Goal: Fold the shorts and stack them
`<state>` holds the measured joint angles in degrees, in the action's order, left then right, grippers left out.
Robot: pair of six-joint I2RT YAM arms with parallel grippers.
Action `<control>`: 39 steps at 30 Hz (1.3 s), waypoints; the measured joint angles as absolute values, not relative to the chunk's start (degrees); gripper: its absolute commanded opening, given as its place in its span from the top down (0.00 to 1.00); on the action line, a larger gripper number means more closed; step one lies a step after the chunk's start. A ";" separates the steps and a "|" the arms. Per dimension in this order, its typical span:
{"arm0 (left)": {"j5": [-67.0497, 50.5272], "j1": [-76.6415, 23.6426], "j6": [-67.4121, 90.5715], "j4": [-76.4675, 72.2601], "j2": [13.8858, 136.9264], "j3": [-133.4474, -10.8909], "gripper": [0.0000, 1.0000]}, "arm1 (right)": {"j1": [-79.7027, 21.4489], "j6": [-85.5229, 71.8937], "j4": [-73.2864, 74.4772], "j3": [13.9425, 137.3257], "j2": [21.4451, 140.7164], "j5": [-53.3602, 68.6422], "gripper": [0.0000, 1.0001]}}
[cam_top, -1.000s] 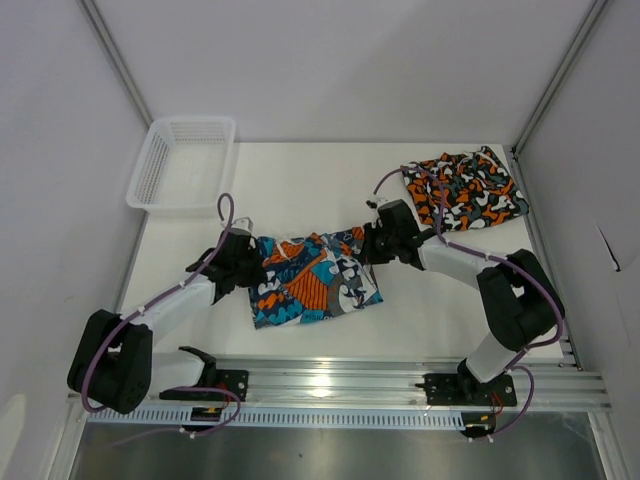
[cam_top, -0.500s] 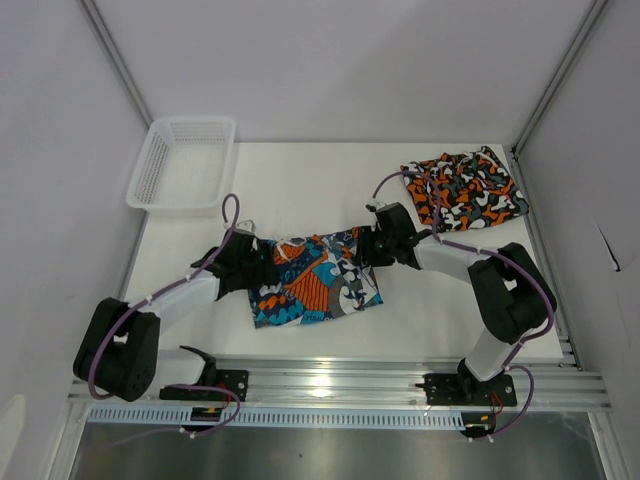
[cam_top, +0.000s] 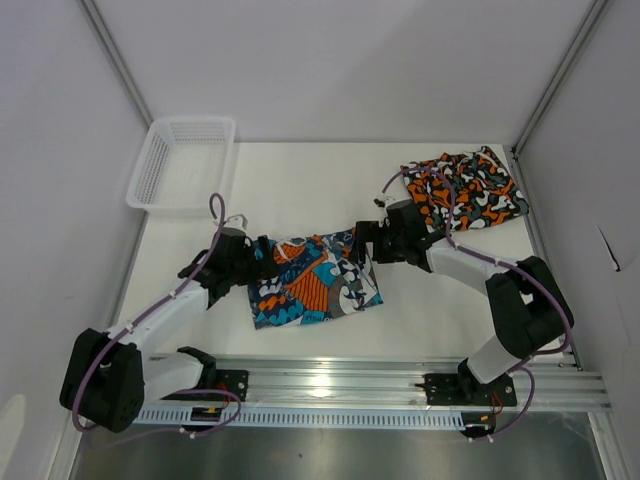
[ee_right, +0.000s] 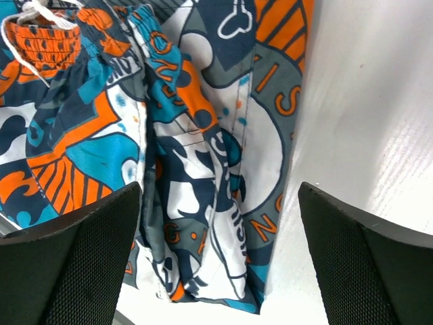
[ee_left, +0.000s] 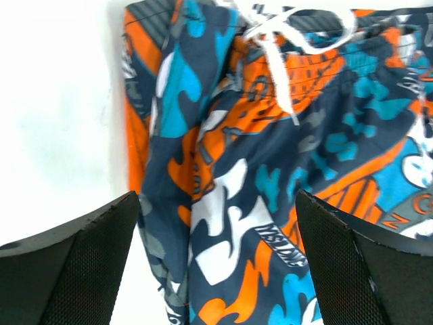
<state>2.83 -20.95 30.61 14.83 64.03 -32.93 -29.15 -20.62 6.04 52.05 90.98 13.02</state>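
Two grippers hang with jaws wide apart over the cartoon-print shorts [cam_top: 315, 282], the left gripper [cam_top: 256, 262] at their left end and the right gripper [cam_top: 367, 246] at their right, seemingly clear of the cloth. The shorts lie folded on the table [cam_top: 300, 185]. Farther back are the camouflage shorts [cam_top: 466, 190] on the right and a basket [cam_top: 150, 182] on the left.

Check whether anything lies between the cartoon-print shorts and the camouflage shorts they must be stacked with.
Only the robot itself: the right claw and wrist sit at the right edge of the cartoon-print shorts, on the line toward the camouflage shorts. Otherwise bare table lies between them; the basket stands far left.
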 measured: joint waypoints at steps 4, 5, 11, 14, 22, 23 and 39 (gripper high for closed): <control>3.90 -19.62 30.59 15.22 65.91 -32.69 0.01 | -28.67 -19.94 5.89 51.81 92.18 13.67 0.01; 3.75 -18.76 30.57 15.22 66.89 -32.67 0.01 | -28.62 -19.77 5.89 51.81 92.92 13.87 0.01; 2.35 -15.20 30.39 15.05 69.97 -32.56 0.01 | -28.36 -19.38 4.62 51.83 96.68 16.29 0.00; 0.38 -15.18 30.35 14.00 70.06 -32.56 0.01 | -28.25 -19.38 3.46 51.83 97.21 18.55 0.01; -3.99 -15.18 29.93 10.46 71.64 -31.57 0.01 | -28.25 -19.40 0.86 51.29 98.00 24.14 0.00; -4.45 -15.18 29.91 10.26 71.75 -31.40 0.01 | -28.25 -19.38 0.51 51.20 98.06 24.80 0.00; -6.83 -15.18 29.85 6.87 72.73 -30.02 0.11 | -28.69 -19.25 -3.14 49.52 98.17 27.16 0.04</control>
<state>-6.83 -15.18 29.85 6.87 72.73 -30.02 -28.69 -19.25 -3.14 49.52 98.17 27.16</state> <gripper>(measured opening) 0.916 0.970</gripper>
